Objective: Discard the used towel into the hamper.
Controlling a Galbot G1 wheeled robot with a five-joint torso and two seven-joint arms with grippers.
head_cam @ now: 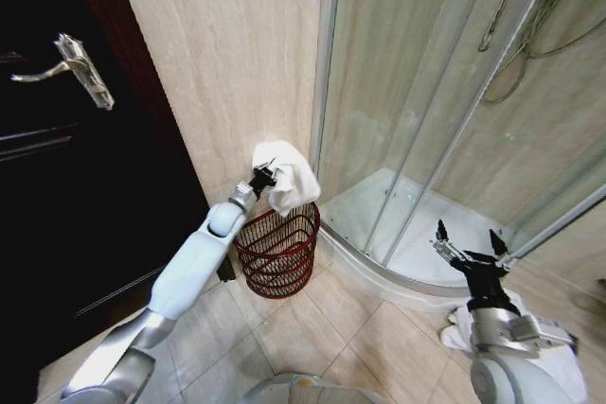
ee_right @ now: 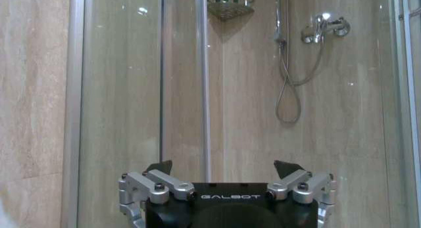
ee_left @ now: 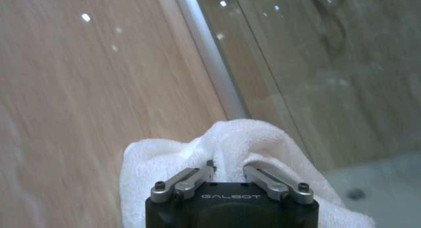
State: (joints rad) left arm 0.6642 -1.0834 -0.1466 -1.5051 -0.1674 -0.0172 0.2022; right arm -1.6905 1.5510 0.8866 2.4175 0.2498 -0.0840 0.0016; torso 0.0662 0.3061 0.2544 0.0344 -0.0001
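White towel (head_cam: 289, 184) is clamped in the left gripper (head_cam: 266, 177), directly above the hamper (head_cam: 277, 251) on beige floor tiles (head_cam: 327, 328). Right gripper (head_cam: 471, 240) waits spread wide near the shower glass (head_cam: 417, 92).

Walls are clad in beige stone-look tile (head_cam: 227, 54); the floor is laid in matching large tiles (head_cam: 312, 328). A dark door (head_cam: 76, 186) with a metal lever handle (head_cam: 71, 68) stands at 9 o'clock. A curved glass shower enclosure (head_cam: 445, 92) occupies 1 to 3 o'clock, with a white tray (head_cam: 417, 224), chrome mixer (ee_right: 322, 26), hose (ee_right: 289, 90) and corner basket (ee_right: 229, 2).
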